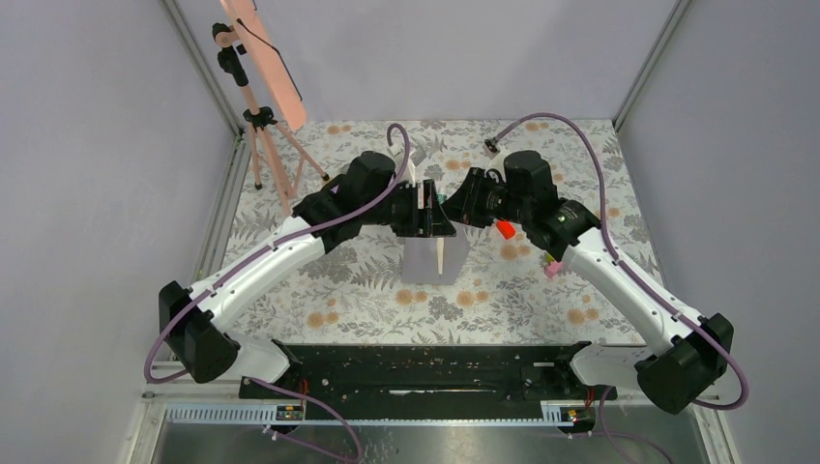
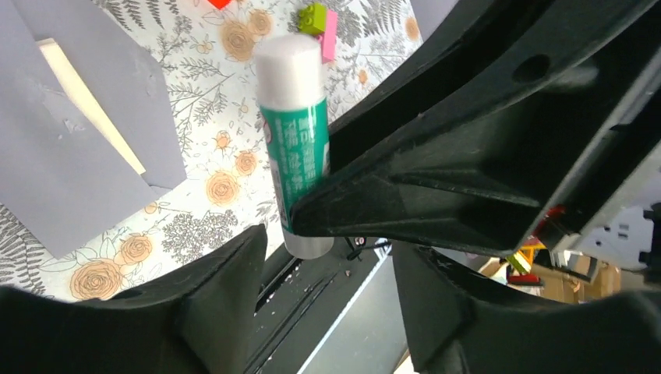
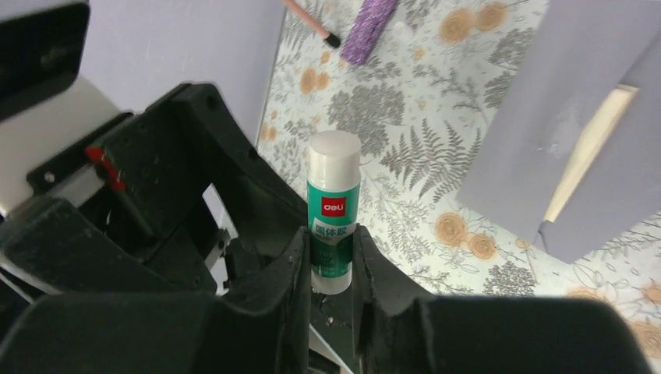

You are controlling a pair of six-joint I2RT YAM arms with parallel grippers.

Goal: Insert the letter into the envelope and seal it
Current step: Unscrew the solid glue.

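Note:
The grey-lilac envelope [image 1: 425,261] lies flat on the floral table, flap open. The cream letter [image 1: 441,253] shows as a narrow strip in its mouth. Both appear in the left wrist view, envelope [image 2: 70,171] and letter [image 2: 90,105], and in the right wrist view, envelope [image 3: 530,140] and letter [image 3: 588,148]. Both grippers meet above the envelope's far edge. My right gripper [image 3: 334,249] is shut on the lower body of a green-and-white glue stick [image 3: 334,206], white cap on. My left gripper [image 2: 327,257] is open, jaws apart just short of the glue stick [image 2: 295,132].
A tripod with a pink panel [image 1: 261,68] stands at the back left. A small red piece [image 1: 504,228] and a pink block [image 1: 553,268] lie right of the envelope. Green and pink bricks [image 2: 319,19] sit beyond the glue stick. A purple cable [image 3: 370,27] runs along each arm.

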